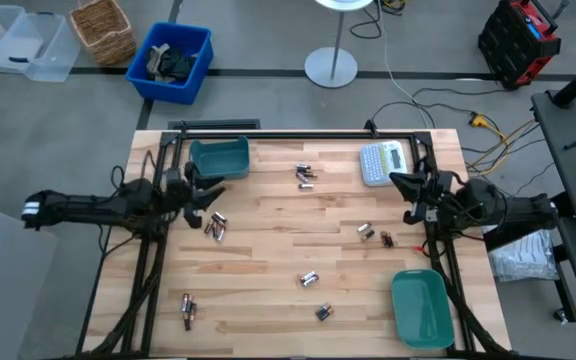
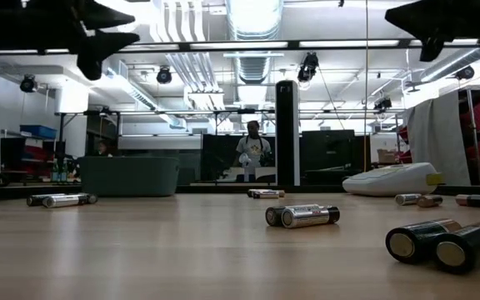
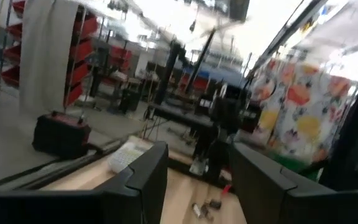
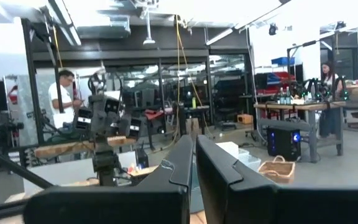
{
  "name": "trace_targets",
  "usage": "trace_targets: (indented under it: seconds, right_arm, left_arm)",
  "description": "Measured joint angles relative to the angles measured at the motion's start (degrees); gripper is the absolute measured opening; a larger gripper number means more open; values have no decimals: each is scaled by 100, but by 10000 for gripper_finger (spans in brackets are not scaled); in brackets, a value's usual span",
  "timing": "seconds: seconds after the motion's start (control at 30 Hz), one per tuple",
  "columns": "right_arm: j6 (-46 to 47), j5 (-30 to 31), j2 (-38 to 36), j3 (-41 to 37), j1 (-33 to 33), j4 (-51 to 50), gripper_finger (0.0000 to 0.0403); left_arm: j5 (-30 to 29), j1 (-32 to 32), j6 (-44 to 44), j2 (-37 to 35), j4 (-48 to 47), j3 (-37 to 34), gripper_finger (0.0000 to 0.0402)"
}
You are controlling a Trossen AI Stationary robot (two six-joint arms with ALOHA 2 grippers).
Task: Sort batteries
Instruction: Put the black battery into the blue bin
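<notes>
Several batteries (image 1: 309, 279) lie scattered in small clusters across the wooden tabletop (image 1: 268, 255), none of them in an end effector. Nearest the front edge are a pair at the left, one in the middle and another just beyond it; farther back sit a cluster near the left arm, a few near the right arm and a group toward the rear centre. One teal bin (image 1: 422, 307) rests at the front right corner, and a second teal bin (image 1: 219, 158) stands at the rear left. The left end effector (image 1: 206, 196) hovers beside that rear bin with its fingers partly open, empty. The right end effector (image 1: 405, 190) hangs closed and empty, just in front of the label maker (image 1: 383, 162) at the rear right.
</notes>
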Motion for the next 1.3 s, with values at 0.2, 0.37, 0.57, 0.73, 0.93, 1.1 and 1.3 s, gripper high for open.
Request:
trace_targets:
  seconds: [0.2,0.37,0.57,0.73,0.93,1.1,1.3]
  right_arm:
    - [-221,0,916,578,2,-120,13]
    - [-284,0,1497,1022,0,-416,13]
    - [-302,0,1823,1282,0,-596,13]
    - [-635,0,1854,1344,0,-621,13]
    - [-780,0,1847,1401,0,-614,13]
    - [-894,-1,1845,1417,1,-612,13]
    - [-886,-2,1845,1417,2,-629,13]
  left_arm:
    - [3,-4,-186,743,-1287,717,153]
    - [8,-76,-582,1121,-2614,1343,153]
    - [12,-493,-1125,1345,-4140,1959,153]
    - [1,-951,-1843,1381,-5236,2206,153]
    - [2,-1181,-3917,1381,-6859,2306,153]
    - [263,-1182,-5396,1440,-8385,2296,153]
    - [263,-1180,-5702,1635,-8546,2284,153]
